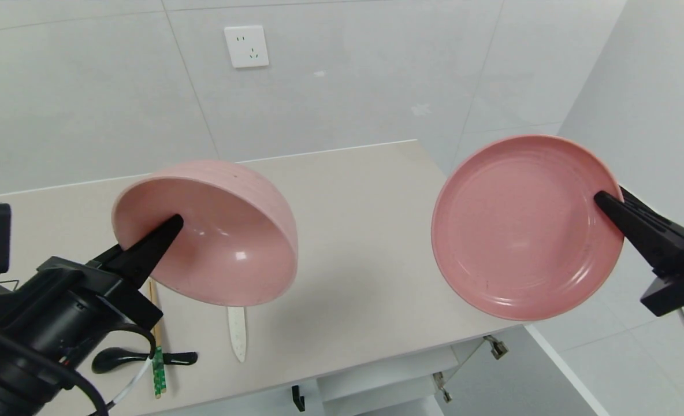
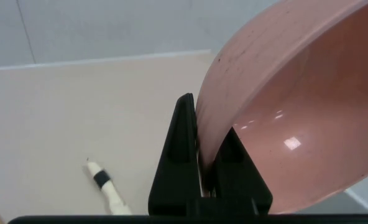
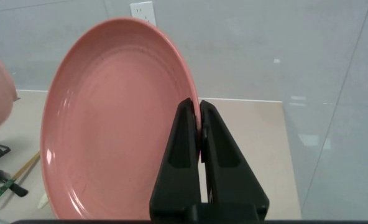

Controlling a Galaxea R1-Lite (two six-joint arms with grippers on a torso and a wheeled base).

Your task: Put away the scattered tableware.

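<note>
Pinching a rim between its fingers, the left gripper (image 1: pixel 171 224) holds the pink bowl (image 1: pixel 226 242), the right gripper (image 1: pixel 602 200) the pink plate (image 1: pixel 521 231); both likely stiff, light, slippery.

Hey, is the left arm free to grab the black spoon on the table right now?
Probably not: the left hand is shut on the rim of the pink bowl. The black spoon lies partly under the chopsticks on the table near it.
</note>
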